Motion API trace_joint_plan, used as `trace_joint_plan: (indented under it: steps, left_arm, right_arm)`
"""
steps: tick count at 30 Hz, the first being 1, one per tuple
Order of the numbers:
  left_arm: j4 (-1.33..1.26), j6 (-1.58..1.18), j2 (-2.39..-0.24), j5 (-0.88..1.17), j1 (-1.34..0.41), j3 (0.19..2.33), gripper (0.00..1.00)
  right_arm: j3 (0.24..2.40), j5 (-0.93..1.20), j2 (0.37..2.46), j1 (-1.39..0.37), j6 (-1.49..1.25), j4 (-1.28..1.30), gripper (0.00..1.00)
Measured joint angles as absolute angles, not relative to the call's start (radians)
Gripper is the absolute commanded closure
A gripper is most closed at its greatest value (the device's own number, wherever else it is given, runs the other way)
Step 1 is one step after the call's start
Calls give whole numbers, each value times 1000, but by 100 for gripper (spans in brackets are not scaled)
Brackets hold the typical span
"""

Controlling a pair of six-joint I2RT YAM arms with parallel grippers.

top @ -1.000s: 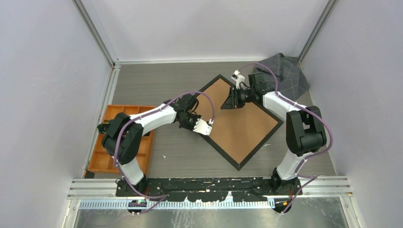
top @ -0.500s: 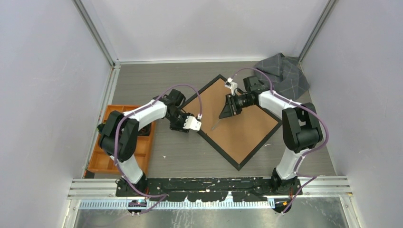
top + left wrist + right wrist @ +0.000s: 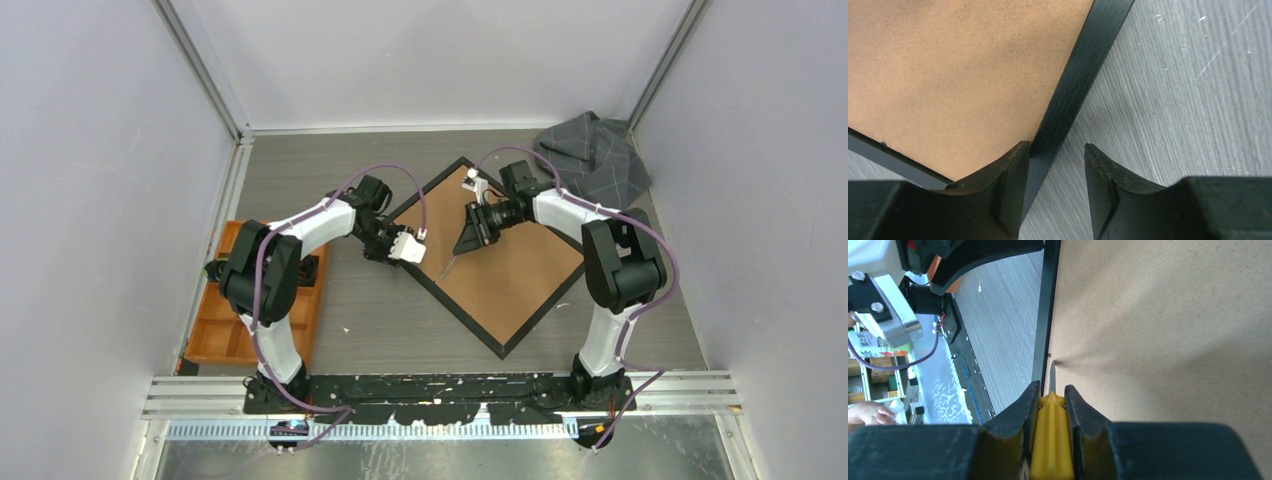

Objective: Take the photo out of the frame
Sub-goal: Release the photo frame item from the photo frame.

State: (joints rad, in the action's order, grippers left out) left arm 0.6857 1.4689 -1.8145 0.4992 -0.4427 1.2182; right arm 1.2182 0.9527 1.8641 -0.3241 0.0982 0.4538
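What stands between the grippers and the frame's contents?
The brown backing board does: the frame lies back up and the board fills it, so no photo shows. The right gripper holds a screwdriver with its tip at the board's edge; the left gripper is open over the border.

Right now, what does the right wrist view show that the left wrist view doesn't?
Only the right wrist view: a yellow-handled screwdriver clamped between the right fingers, its metal tip at the edge of the brown backing board, right beside the black border of the frame. Only the left wrist view: the left fingers, apart and gripping nothing, over a corner of the frame. Both show the backing board, the black border and the grey table.
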Motion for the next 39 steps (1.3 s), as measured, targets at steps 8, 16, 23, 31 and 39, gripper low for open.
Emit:
trace_joint_plan:
  steps: [8, 16, 23, 31, 39]
  left_arm:
    - [692, 1528, -1854, 503, -438, 1248, 55]
    - [692, 1567, -1855, 503, -438, 1248, 63]
    - [712, 1579, -1867, 510, -436, 1269, 78]
    - [772, 1558, -1897, 509, -436, 1321, 79]
    - [769, 1539, -1898, 510, -436, 1322, 79]
  right_arm:
    - [1219, 964, 1875, -339, 95, 447, 99]
    - [1225, 979, 1899, -339, 54, 413, 99]
    - [1252, 989, 1914, -341, 97, 449, 99]
    - [1280, 989, 1911, -356, 204, 508, 99]
    - [1205, 928, 1837, -384, 131, 395, 99]
